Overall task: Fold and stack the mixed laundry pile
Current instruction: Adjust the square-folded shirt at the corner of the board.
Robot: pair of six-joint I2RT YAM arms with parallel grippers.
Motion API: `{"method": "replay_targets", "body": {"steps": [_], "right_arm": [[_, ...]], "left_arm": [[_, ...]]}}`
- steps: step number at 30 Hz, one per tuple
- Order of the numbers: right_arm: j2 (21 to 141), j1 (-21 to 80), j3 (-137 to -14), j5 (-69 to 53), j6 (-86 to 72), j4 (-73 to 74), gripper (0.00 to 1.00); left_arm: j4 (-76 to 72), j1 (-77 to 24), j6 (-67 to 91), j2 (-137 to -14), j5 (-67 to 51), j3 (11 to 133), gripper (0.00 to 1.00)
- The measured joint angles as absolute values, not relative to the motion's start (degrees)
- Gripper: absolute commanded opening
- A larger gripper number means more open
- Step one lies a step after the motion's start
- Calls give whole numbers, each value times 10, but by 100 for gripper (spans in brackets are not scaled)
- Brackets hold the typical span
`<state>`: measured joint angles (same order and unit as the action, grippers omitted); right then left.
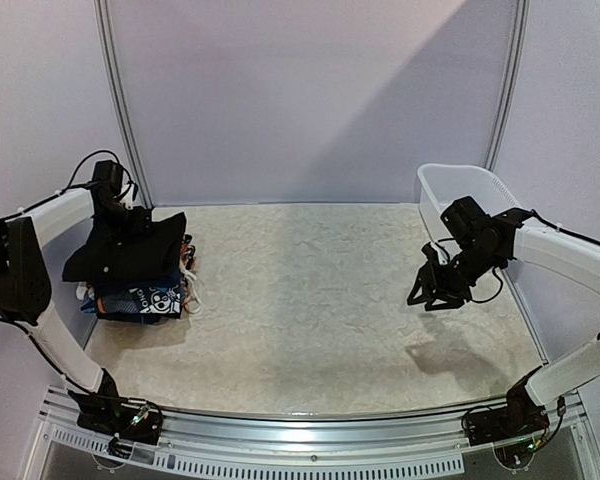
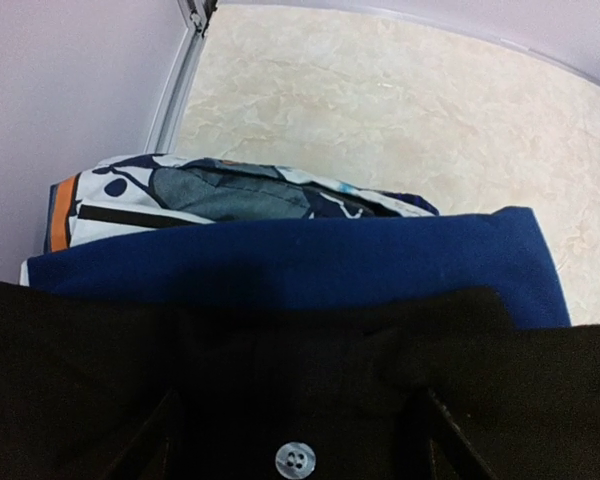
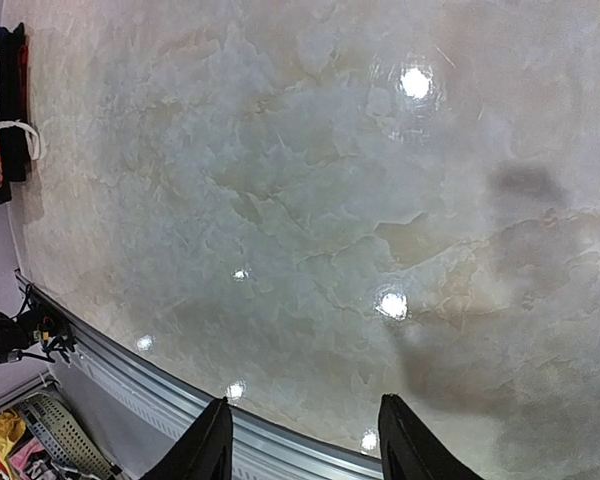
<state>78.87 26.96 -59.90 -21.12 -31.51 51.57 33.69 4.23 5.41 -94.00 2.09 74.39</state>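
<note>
The pile (image 1: 140, 275) sits at the left side of the table (image 1: 320, 310), close to the wall (image 1: 40, 110). It has a black garment (image 1: 125, 252) on top, a navy one (image 2: 300, 265) under it and a cartoon-print one (image 2: 210, 190) at the bottom. The left gripper (image 1: 138, 222) is down at the black cloth, and its jaws are opening. The right gripper (image 3: 305, 455) hangs above the table near the tub (image 1: 460, 185), well apart from the pile. Its fingers (image 3: 208, 445) are spread, with nothing between them.
</note>
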Motion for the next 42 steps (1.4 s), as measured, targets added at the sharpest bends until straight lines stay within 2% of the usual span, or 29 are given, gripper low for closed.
{"method": "replay_targets", "body": {"steps": [14,22,28,30,31,34,35,36,42], "right_arm": [[790,270,-607,-208,-328,515,50],[780,270,-614,-202,-329,515,51],[780,270,-684,-200,-321,530,52],[780,270,-718,-199,-316,535,56],[780,270,-735,-198,-314,540,61],[783,270,-793,-198,-305,555,78],[784,270,-812,-197,-302,561,90],[784,270,-827,-196,-304,566,98],[789,270,-926,-194,-289,602,99]], "left_arm": [[388,26,55,-937,52,864,99],[453,26,56,-917,65,946,100],[505,22,74,-866,65,971,100],[523,20,86,-842,63,973,100],[530,18,91,-832,61,973,100],[557,12,109,-797,48,972,100],[564,10,114,-785,43,970,100],[571,9,121,-773,38,967,99],[610,8,150,-702,13,941,99]]}}
